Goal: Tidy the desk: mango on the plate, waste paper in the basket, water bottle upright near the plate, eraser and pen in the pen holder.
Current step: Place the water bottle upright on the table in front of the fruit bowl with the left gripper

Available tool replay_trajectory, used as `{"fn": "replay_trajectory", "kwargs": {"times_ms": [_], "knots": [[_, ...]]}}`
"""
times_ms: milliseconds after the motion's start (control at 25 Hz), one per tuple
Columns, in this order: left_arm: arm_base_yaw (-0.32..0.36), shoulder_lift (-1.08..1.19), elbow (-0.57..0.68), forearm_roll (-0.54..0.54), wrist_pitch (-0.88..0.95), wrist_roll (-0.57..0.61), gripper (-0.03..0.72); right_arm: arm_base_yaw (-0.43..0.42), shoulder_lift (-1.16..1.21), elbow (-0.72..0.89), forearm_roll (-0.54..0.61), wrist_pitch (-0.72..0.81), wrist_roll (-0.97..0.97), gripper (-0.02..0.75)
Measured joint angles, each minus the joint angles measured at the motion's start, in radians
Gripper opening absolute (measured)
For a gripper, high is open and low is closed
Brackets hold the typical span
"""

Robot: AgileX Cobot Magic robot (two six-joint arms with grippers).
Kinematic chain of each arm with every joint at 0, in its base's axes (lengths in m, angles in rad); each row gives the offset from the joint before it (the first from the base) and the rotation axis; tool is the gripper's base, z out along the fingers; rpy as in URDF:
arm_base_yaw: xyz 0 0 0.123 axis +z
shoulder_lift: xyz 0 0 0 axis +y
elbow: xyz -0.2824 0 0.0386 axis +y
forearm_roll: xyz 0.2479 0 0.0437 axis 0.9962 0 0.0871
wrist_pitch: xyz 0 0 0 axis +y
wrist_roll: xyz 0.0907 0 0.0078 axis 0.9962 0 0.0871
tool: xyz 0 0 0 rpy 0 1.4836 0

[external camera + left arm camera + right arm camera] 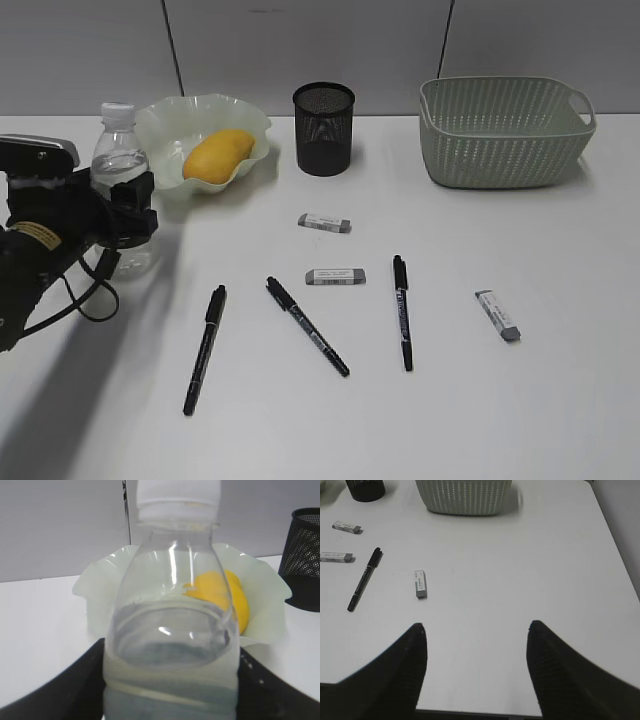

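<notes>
My left gripper (130, 212) is shut on the clear water bottle (119, 150), which is upright just left of the pale green plate (165, 125). The left wrist view shows the bottle (170, 630) close up between the jaws (170, 690). The mango (216, 155) lies on the plate. The black mesh pen holder (323, 130) stands behind three erasers (324, 222) (335, 276) (497, 315) and three black pens (204, 350) (307, 326) (402, 312) lying on the table. My right gripper (477, 630) is open and empty above the table's front right. No waste paper is in view.
The pale green woven basket (505, 135) stands at the back right; it also shows in the right wrist view (465, 497). The right wrist view shows three erasers (420, 584) and one pen (365, 579) ahead to the left, and the table edge below.
</notes>
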Motion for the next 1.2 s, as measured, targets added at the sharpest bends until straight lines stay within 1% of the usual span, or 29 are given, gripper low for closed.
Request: {"fn": "replay_trajectory", "kwargs": {"times_ms": [240, 480, 800, 1000, 1200], "knots": [[0.000, -0.002, 0.052, 0.000, -0.052, -0.002, 0.476, 0.000, 0.000, 0.000, 0.000, 0.000, 0.000, 0.498], [0.000, -0.010, 0.061, 0.005, -0.050, -0.003, 0.536, 0.000, 0.000, 0.000, 0.000, 0.000, 0.000, 0.498], [0.000, -0.023, 0.069, 0.006, -0.035, -0.003, 0.573, 0.000, 0.000, 0.000, 0.000, 0.000, 0.000, 0.498], [0.000, -0.025, 0.119, 0.002, -0.032, -0.003, 0.592, 0.000, 0.000, 0.000, 0.000, 0.000, 0.000, 0.498], [0.000, -0.058, 0.163, 0.006, -0.027, -0.003, 0.593, 0.000, 0.000, 0.000, 0.000, 0.000, 0.000, 0.498]]}}
